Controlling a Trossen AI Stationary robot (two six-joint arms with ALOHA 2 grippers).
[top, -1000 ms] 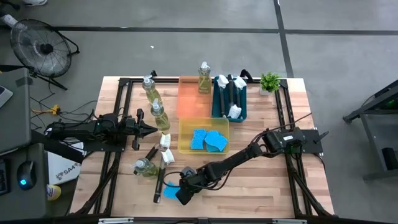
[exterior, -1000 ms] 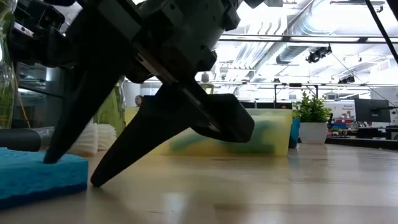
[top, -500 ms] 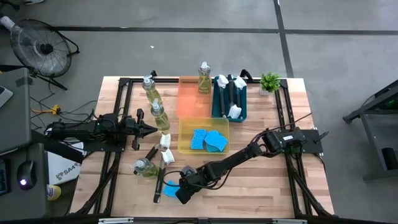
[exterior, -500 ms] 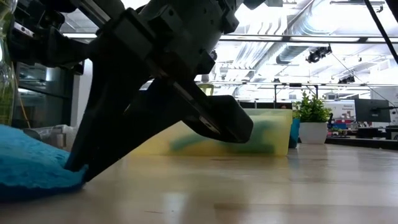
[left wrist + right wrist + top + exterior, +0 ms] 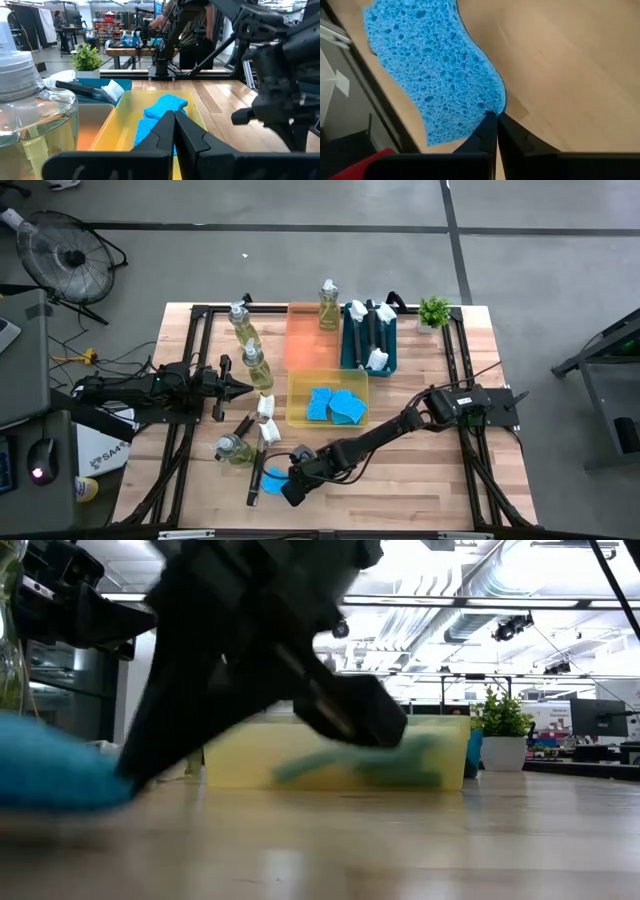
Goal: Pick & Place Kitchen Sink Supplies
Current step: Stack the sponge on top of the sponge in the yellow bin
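Observation:
My right gripper [image 5: 288, 488] reaches to the table's near left and is shut on a bright blue sponge [image 5: 432, 75], which also shows in the high view [image 5: 272, 477] and the low view [image 5: 50, 772]. My left gripper [image 5: 245, 389] waits shut at the left, beside an upright soap bottle [image 5: 257, 366]. Two more bottles [image 5: 241, 321] [image 5: 230, 448] stand on the table, and one [image 5: 327, 305] stands in the orange tray. Blue sponges [image 5: 335, 406] lie in the yellow tray. Brushes [image 5: 370, 335] lie in the teal tray, and others [image 5: 257, 476] [image 5: 264, 418] lie on the table. My right gripper pinches the blue sponge by one corner, between the two fingertips [image 5: 487, 125]. The fingers come slanting down from the table's right. The sponge sticks out beyond the fingertips toward the left and looks raised off the wood in the low view.
The yellow tray [image 5: 296, 385], orange tray [image 5: 300, 340] and teal tray [image 5: 346, 350] sit at the table's middle and far side. A small potted plant [image 5: 434, 311] stands at the far right corner. Bare wood lies at the near right [image 5: 420, 480].
My right gripper has shut on the blue sponge's corner. A second ago its fingers stood apart, one tip on the flat sponge. The sponge's near edge bunched up as they closed, and the sponge has now risen off the table.

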